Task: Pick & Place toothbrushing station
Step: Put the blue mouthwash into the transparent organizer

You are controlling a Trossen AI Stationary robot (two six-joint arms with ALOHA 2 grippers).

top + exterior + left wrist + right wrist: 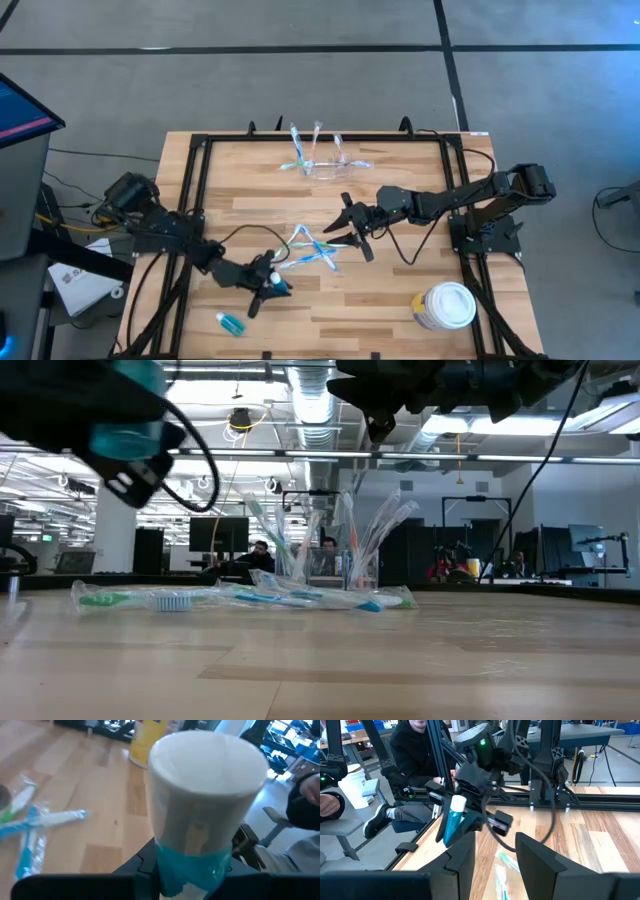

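Observation:
The clear plastic toothbrushing station (327, 165) stands at the table's far middle, with a few wrapped toothbrushes upright in it; it also shows in the low view (345, 565). Several wrapped toothbrushes (312, 250) lie loose at the table's centre. My left gripper (268, 288) is near the table's front left, shut on a teal tube with a broad white cap (205, 810). My right gripper (345, 228) is open and empty, just right of the loose toothbrushes and above them (495, 865). My left gripper pinches the tube's teal body (195, 867) between its two fingers, below the white cap. The cap end sticks out past the fingers. The right wrist view (452, 820) shows the tube lifted clear of the table.
A second small teal bottle (230, 323) lies near the front left edge. A round white-lidded tub (447, 305) stands at the front right. A black frame (195, 190) runs along the table's edges. People sit beyond the table (415, 765).

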